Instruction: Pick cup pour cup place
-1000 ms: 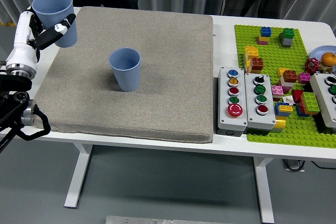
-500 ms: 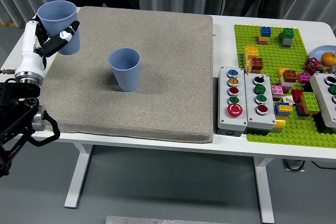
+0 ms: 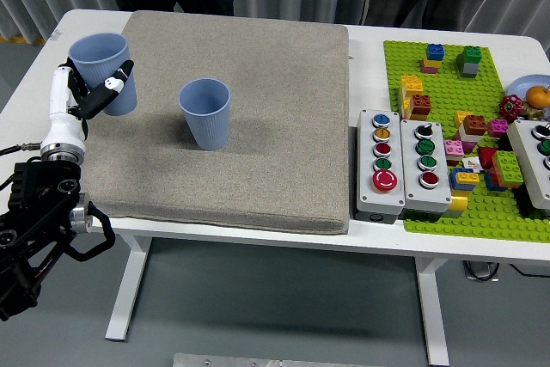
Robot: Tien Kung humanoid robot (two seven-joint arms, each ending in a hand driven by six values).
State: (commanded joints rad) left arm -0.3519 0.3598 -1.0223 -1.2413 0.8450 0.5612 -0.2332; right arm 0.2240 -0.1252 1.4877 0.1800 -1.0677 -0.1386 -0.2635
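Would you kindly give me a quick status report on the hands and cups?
Left robot hand shut on held blue cup, upright at the mat's left edge. Right hand not in view. Second blue cup stands upright mid-mat, path between clear.

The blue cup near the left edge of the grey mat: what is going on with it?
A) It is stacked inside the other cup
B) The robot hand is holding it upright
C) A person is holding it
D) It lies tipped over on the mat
B: the left robot hand grips the held blue cup, which is upright, apart from the other cup on the grey mat.
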